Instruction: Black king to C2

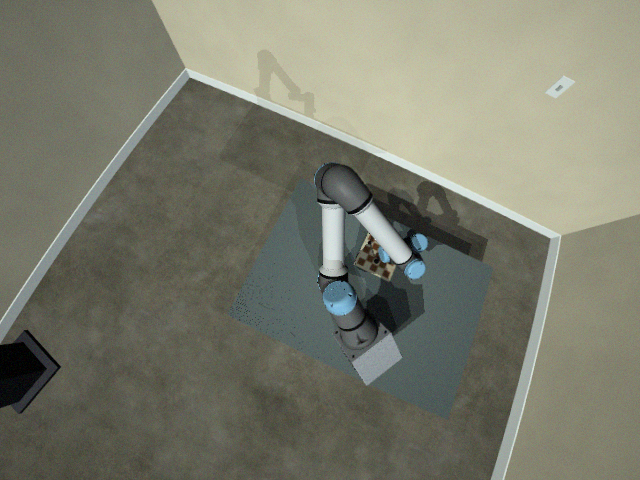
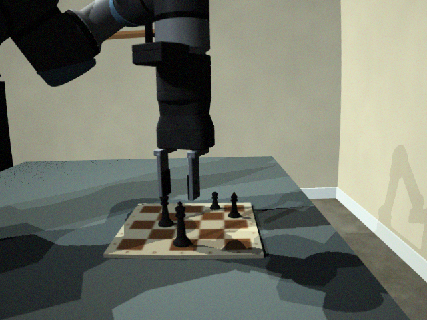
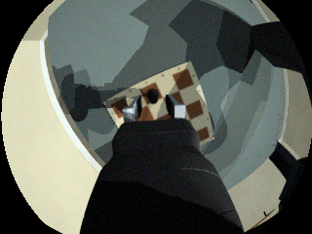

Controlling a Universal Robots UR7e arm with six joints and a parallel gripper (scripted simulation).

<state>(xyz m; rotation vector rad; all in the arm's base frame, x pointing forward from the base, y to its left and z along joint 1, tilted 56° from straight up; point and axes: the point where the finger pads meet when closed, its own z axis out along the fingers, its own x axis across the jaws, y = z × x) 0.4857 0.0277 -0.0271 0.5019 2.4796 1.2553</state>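
Observation:
A small chessboard (image 2: 187, 229) lies on the grey table; it also shows in the top view (image 1: 375, 256) and the wrist view (image 3: 171, 100). The black king (image 2: 180, 225), tallest and topped by a cross, stands upright near the board's front edge. My gripper (image 2: 179, 197) is open and empty, pointing straight down, with its fingertips just above the king's top. Seen from the side, the king lines up between the two fingers. In the wrist view a dark piece top (image 3: 152, 96) shows between the fingers of the gripper (image 3: 155, 112).
A second tall black piece (image 2: 165, 211) stands upright just below the left finger. A black pawn (image 2: 215, 201) and a black bishop (image 2: 234, 205) stand at the far right of the board. The arm's base (image 1: 356, 330) sits on the table; walls stand behind and to the right.

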